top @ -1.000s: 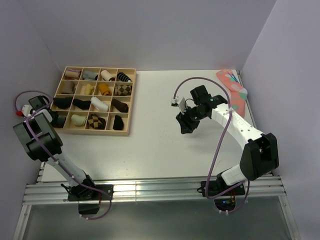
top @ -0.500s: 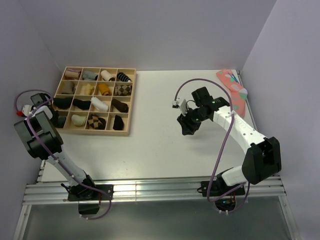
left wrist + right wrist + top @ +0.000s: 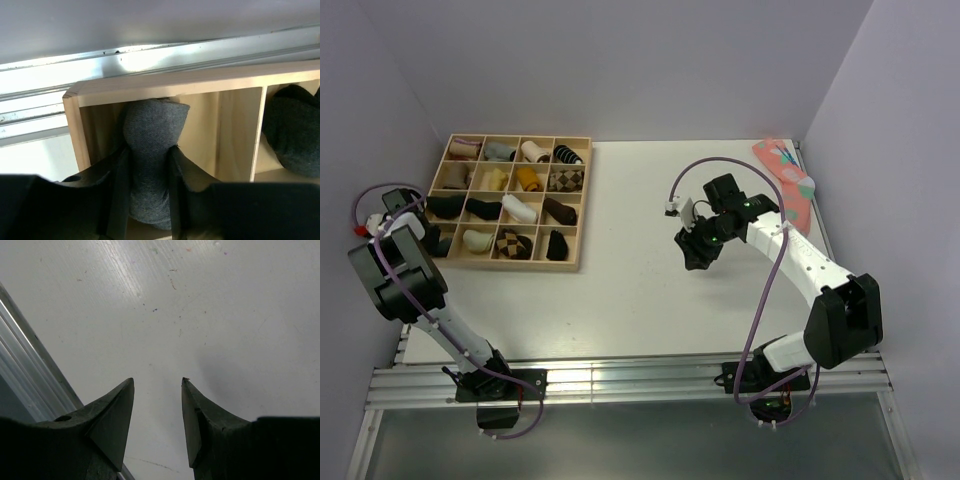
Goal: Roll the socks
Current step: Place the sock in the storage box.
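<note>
Left hand (image 3: 148,150) is opening around a dark grey sock (image 3: 155,122), fingers (image 3: 119,185) at both sides as they let it go. The sock sits upright-ish in the corner compartment of the wooden tray (image 3: 165,82), its top bulging above the fingers against the back wall. A second dark sock (image 3: 292,130) lies in the next compartment at the right of the wrist frame. In the top view the tray (image 3: 510,263) sits in the upper left of the table (image 3: 620,290), a 4x4 grid filled with mixed sock rolls, and the left arm reaches its lower-left corner cell. Right hand (image 3: 157,382) is apart, holding nothing, hovering over bare table at centre right. A pink dotted sock (image 3: 785,178) lies at the table's upper right edge.
</note>
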{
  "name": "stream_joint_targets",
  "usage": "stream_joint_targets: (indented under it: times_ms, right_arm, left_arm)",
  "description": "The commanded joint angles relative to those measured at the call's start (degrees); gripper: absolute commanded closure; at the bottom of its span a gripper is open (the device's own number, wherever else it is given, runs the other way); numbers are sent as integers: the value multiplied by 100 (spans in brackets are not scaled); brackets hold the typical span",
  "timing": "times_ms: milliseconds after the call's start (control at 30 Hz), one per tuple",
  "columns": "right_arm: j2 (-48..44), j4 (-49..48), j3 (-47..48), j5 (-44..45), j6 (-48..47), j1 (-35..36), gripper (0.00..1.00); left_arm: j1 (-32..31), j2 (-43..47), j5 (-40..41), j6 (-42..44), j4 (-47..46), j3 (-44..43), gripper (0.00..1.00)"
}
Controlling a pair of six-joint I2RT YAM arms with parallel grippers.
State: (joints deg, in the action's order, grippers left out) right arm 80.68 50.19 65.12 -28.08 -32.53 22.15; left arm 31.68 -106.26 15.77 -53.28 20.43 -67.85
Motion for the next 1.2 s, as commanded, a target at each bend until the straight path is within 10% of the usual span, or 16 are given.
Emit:
stream_joint_targets:
  times_ms: [0, 1167]
  right_arm:
    - [-123, -54, -17, 39, -34, 35, 50]
    - [70, -62, 80, 153, -51, 35, 50]
  left_arm:
    - [435, 140, 182, -201, 753, 176, 64]
    - [303, 466, 199, -271, 1605, -861, 48]
